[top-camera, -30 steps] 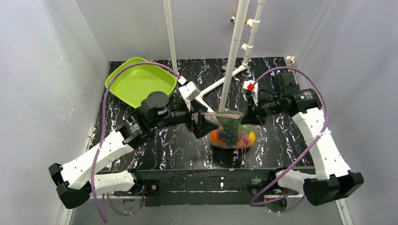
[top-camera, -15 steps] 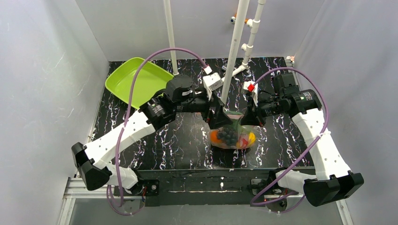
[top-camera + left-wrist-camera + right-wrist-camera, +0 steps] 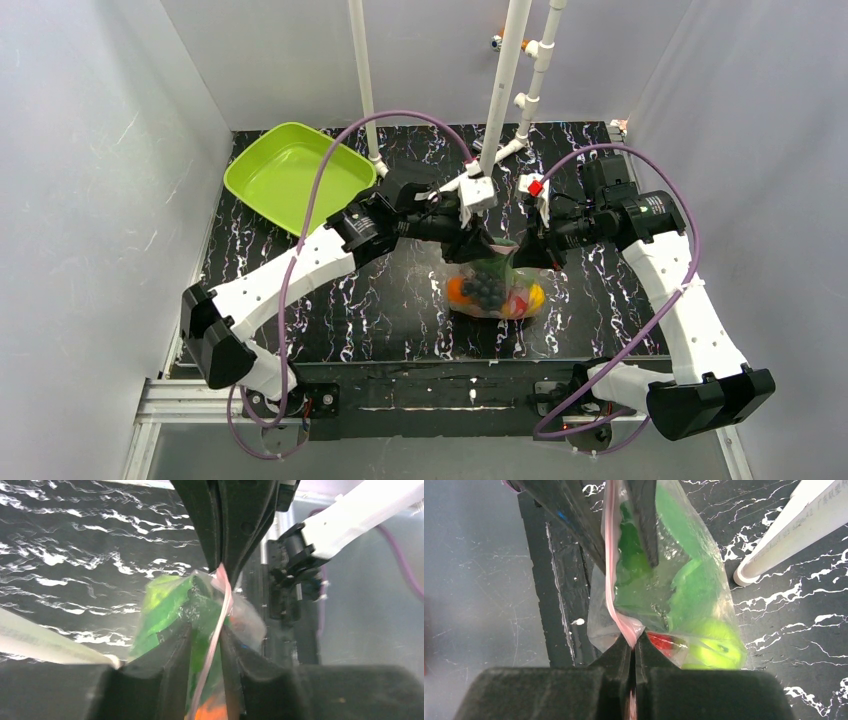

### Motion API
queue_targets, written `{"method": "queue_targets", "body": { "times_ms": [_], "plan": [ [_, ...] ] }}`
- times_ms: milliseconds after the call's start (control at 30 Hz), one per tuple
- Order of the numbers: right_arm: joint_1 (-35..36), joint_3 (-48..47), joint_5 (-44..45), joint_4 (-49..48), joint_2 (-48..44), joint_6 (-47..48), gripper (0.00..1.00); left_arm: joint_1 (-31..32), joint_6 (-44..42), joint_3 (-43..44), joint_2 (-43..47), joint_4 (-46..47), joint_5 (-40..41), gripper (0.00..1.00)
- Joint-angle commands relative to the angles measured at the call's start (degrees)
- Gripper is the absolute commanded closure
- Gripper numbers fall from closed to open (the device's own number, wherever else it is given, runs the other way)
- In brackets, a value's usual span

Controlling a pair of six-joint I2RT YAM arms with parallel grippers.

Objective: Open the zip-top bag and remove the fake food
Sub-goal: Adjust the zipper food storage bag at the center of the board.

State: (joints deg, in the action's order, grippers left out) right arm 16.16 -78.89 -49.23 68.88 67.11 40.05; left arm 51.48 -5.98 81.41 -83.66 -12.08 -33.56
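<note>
Grey print on the white plastic pipe [image 3: 796, 530] is too blurred to read. The clear crinkly zip-top bag [image 3: 492, 272], bulging with colourful plastic fake food [image 3: 488, 292], stands on the black marbled table [image 3: 370, 305]. The right gripper [image 3: 634, 642] pinches its pink zip strip [image 3: 610, 570] tight, and the left gripper [image 3: 206, 631] straddles the strip, jaws slightly apart.

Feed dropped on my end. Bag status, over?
Right gripper shut on pink strip of zip-top bag. Left gripper open, jaws astride same strip. Fake food inside, bag unopened. White pipe beside it, apart.
</note>
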Motion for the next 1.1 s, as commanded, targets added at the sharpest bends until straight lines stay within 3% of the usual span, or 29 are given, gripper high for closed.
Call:
{"method": "queue_targets", "body": {
  "times_ms": [0, 33, 100, 200, 300, 433, 633, 900, 1067],
  "plan": [
    [0.2, -0.2, -3.1, -0.4, -0.6, 0.7, 0.99, -0.2, -2.4, 2.5, -1.2, 0.6, -5.9, 0.93],
    [0.2, -0.1, -3.1, -0.4, -0.7, 0.7, 0.99, -0.2, -1.9, 2.5, -1.1, 0.6, -5.5, 1.0],
    [-0.1, 0.0, -3.8, -0.5, -1.0, 0.4, 0.9, -0.1, 0.5, 1.7, 0.0, 1.7, -2.9, 1.0],
    [-3.5, -0.1, -10.3, 0.3, -2.2, 0.0, 0.57, -0.2, 9.1, -2.5, 3.9, 6.1, 6.5, 1.0],
    [-8.2, 0.5, -16.8, 0.6, -5.0, 0.0, 0.25, -0.9, 18.4, -7.8, 8.5, 11.2, 10.8, 1.0],
    [-11.3, 3.0, -19.5, -1.2, -7.8, 0.2, 0.05, -1.1, 24.0, -12.8, 12.3, 14.7, 13.2, 1.0],
    [-15.5, 9.9, -24.7, -6.8, -8.7, 2.0, 0.02, -1.2, 24.4, -18.5, 16.1, 17.5, 13.4, 1.0],
    [-15.6, 12.3, -31.4, -4.5, -3.8, 15.0, 0.02, -1.4, 25.6, -21.2, 17.5, 20.1, 12.5, 1.0],
    [-14.8, 14.0, -31.6, -9.0, -1.8, 16.3, 0.02, -1.4, 26.3, -22.0, 18.0, 21.3, 11.6, 1.0]
  ]
}}
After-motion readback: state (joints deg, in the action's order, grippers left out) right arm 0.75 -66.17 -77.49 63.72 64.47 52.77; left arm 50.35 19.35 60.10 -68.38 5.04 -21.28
